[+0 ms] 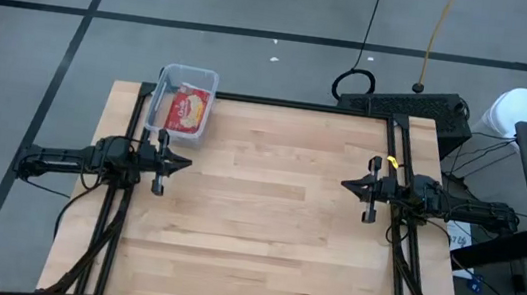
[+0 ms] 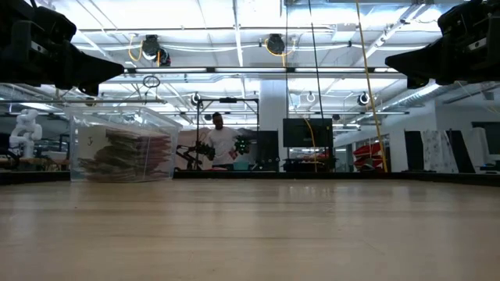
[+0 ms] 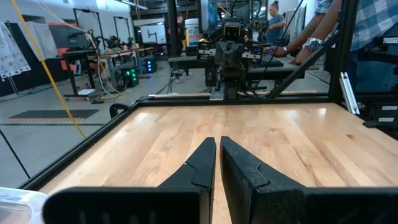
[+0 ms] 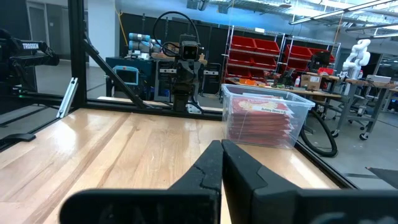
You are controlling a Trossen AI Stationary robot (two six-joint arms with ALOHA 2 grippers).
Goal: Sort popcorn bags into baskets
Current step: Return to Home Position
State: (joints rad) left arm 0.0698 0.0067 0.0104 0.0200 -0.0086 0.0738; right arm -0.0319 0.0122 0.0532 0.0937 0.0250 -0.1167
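Popcorn bags stacked in the clear basket at a bench corner; left tool and right tool, fingers together, parked at opposite edges, sorting seemingly complete

Lower popcorn bags apparently hidden; count unclear.
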